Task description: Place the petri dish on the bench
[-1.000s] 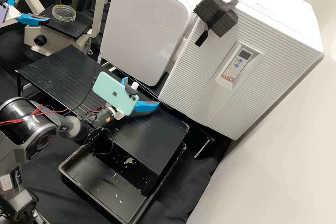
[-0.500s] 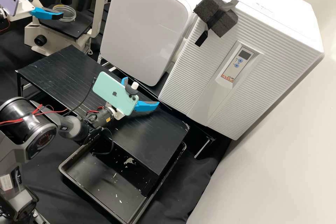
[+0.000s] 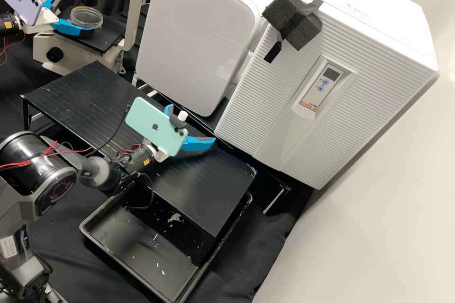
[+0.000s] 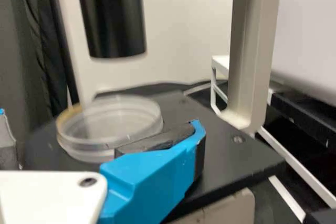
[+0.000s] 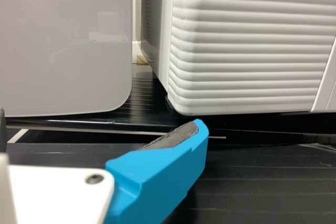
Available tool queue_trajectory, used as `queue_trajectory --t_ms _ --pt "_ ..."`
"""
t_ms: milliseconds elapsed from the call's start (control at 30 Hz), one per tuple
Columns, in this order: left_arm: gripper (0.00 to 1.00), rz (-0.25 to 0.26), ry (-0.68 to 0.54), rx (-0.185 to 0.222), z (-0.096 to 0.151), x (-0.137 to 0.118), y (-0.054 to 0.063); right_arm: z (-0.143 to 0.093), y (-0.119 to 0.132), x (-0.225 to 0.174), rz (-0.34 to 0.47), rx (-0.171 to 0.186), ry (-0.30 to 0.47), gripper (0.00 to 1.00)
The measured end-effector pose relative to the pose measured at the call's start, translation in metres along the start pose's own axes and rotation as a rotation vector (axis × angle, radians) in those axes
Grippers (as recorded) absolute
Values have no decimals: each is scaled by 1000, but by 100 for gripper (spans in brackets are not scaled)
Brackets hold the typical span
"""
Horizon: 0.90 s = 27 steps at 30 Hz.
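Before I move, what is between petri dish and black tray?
In the high view, the black platform, with the right tool above it, lies between the dish and the tray.

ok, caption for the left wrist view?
Clear round petri dish on a flat black microscope stage, one bright blue gripper finger beside it.

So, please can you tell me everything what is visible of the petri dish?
The petri dish is round, shallow and see-through, looking like clear plastic or glass. Doubled rims suggest a base with its lid on, and a yellowish-brown patch marks part of the edge. It lies flat on the black microscope stage, not on the bench. The left tool is open at it, one blue finger overlapping its side in the left wrist view; whether they touch, I cannot tell.
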<state>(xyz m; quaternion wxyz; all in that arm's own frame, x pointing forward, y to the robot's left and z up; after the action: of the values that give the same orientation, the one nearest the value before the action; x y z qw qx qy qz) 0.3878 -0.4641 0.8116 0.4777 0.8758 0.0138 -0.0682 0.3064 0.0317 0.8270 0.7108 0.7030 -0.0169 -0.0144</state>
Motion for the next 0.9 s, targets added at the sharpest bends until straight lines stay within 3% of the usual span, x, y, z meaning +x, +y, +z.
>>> queue_trajectory --t_ms 600,900 --pt "100 10 27 -17 -8 12 6 0 0 0 0 0 0 100" --pt "100 5 27 -30 -10 21 2 0 0 0 0 0 0 100"
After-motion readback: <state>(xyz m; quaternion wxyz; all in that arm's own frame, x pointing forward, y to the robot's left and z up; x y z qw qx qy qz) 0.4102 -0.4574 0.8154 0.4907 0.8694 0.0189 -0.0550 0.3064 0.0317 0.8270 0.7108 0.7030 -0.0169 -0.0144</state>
